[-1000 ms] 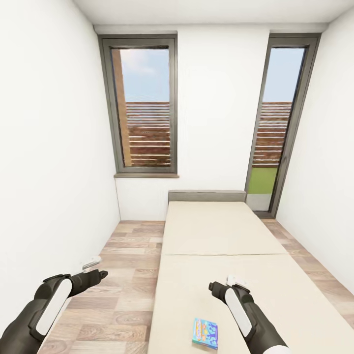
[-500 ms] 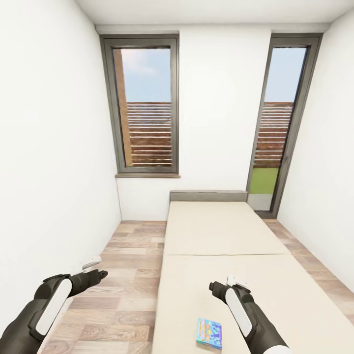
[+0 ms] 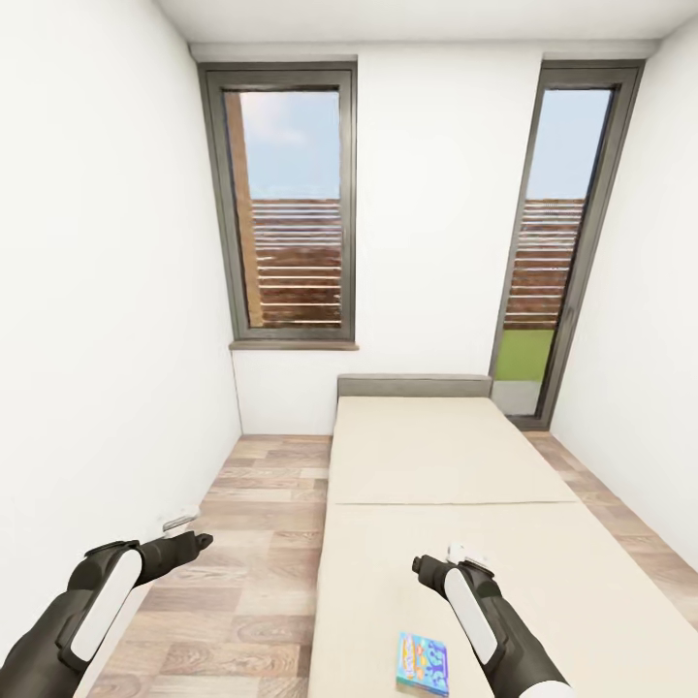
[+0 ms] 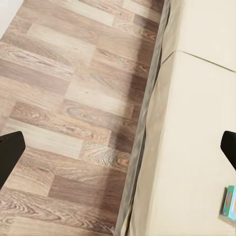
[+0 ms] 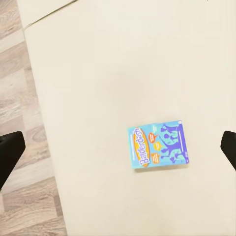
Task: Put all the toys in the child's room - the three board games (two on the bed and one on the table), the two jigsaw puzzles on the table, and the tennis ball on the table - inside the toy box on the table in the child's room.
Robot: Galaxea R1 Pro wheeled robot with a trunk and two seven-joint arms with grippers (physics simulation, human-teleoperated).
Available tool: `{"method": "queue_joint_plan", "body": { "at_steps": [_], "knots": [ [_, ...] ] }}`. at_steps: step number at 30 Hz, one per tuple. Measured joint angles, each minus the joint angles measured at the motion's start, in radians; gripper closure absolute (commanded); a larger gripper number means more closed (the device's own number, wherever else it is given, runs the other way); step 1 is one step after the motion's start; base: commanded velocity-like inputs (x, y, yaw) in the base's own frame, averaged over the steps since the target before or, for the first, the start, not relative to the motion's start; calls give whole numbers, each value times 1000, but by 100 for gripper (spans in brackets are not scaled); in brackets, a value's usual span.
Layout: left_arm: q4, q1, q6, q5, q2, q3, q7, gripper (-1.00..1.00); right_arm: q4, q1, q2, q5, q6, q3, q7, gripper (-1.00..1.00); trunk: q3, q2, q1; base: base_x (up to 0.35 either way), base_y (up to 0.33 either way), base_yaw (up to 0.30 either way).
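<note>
One board game [image 3: 424, 664], a small blue box, lies flat on the beige bed [image 3: 436, 456] near its foot end; it also shows in the right wrist view [image 5: 158, 144] and at the edge of the left wrist view [image 4: 229, 201]. My right gripper [image 3: 421, 565] hovers open above the mattress, a little beyond the box, with its dark fingertips [image 5: 11, 150] wide apart. My left gripper [image 3: 197, 539] hangs open over the wood floor beside the bed, fingertips [image 4: 10, 151] spread. The toy box, the table, the jigsaw puzzles and the tennis ball are out of view.
A white wall [image 3: 97, 339] runs close along my left. A strip of wood-plank floor [image 3: 252, 543] lies between it and the bed's grey frame [image 4: 142, 132]. A dark-framed window [image 3: 291, 208] and a tall glazed door [image 3: 548, 242] stand at the far wall.
The whole picture has drifted slightly, so the camera has moved; the blue box now sits lower and further right in the head view. Both arms hold the same pose.
</note>
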Motion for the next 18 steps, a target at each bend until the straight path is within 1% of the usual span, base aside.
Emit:
{"method": "queue_joint_plan", "body": {
  "at_steps": [6, 18],
  "knots": [
    [0, 0, 0, 0, 0, -2, 0, -100, 0, 0, 0, 1, 0, 0, 0, -100, -7, 0, 0, 95, 4, 0],
    [0, 0, -1, 0, -1, -3, 0, -100, 1, 0, -1, 1, 0, 0, 0, -100, -26, 0, 0, 16, 1, 0]
  ]
}}
